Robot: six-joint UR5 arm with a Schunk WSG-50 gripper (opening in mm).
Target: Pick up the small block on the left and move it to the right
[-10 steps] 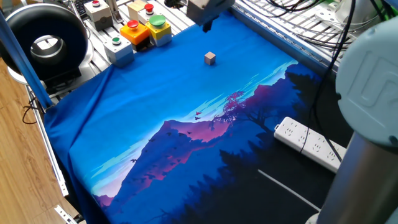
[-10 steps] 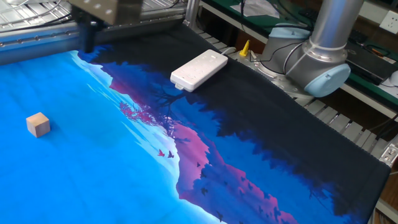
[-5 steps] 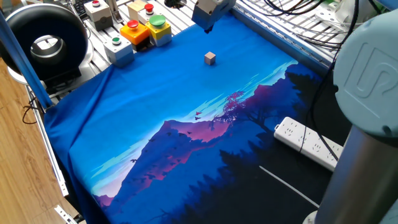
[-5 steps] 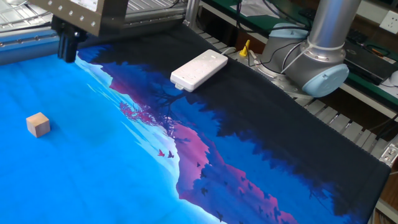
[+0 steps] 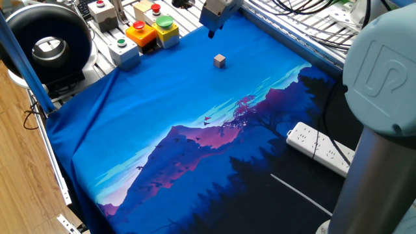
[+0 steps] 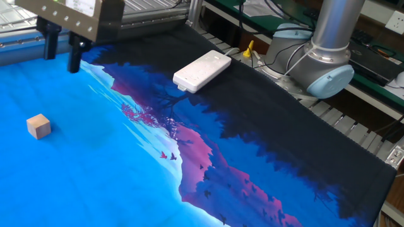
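The small block (image 5: 220, 60) is a tiny tan wooden cube lying on the blue part of the printed cloth (image 5: 169, 110); it also shows in the other fixed view (image 6: 38, 126) at the left edge. My gripper (image 5: 211, 30) hangs above the cloth behind the block, apart from it. In the other fixed view the gripper (image 6: 62, 55) points down with its two dark fingers (image 6: 74, 55) spread apart and nothing between them. It is open and empty.
Grey, orange and yellow button boxes (image 5: 140, 34) stand at the cloth's back left. A white power strip (image 5: 323, 150) lies on the dark right part, also seen in the other fixed view (image 6: 202, 70). A black round device (image 5: 45, 42) sits far left. The arm's base (image 6: 322, 60) stands to the right.
The gripper has moved left and lower in the other fixed view, closer to the block, and both fingers now show spread apart. The block has not moved.
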